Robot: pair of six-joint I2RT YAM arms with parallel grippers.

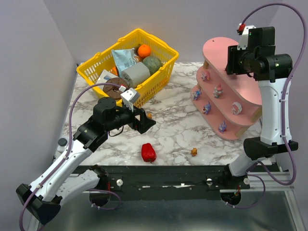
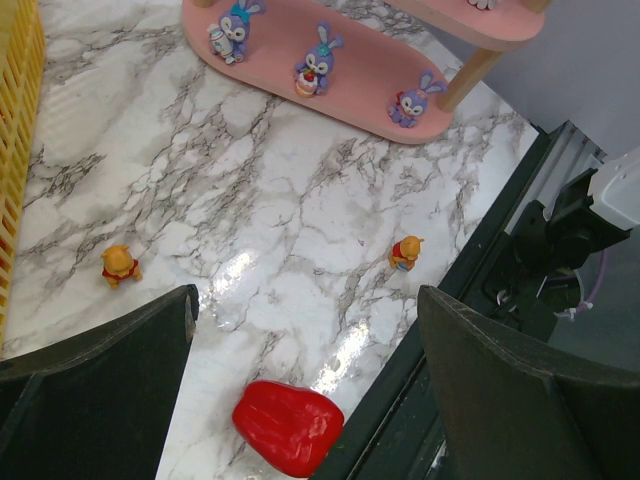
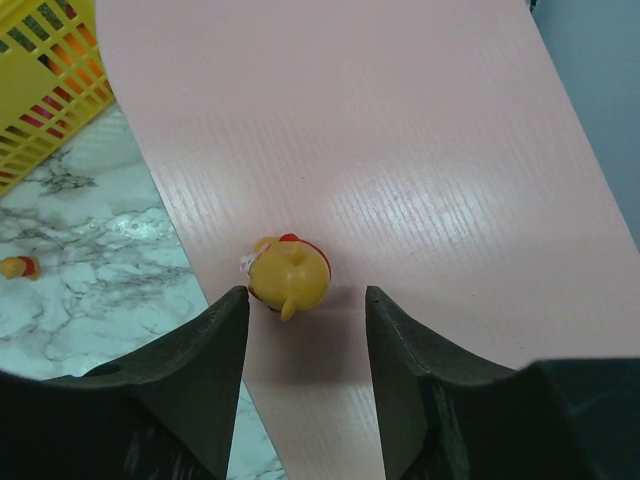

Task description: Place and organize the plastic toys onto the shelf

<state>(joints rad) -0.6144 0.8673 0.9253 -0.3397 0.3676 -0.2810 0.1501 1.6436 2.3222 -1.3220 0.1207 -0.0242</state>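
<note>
While the right gripper [image 3: 305, 293] stands released around the yellow bear figurine [image 3: 288, 272] — seemingly tipped atop the pink shelf [image 3: 420, 150], near its nine-o'clock edge — a brushing finger could knock it off.

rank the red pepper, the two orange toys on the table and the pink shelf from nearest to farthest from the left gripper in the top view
1. near orange toy: right beside the left gripper tips.
2. red pepper: toward the table's near edge.
3. far orange toy: near edge, off to the right.
4. pink shelf: far right.
</note>
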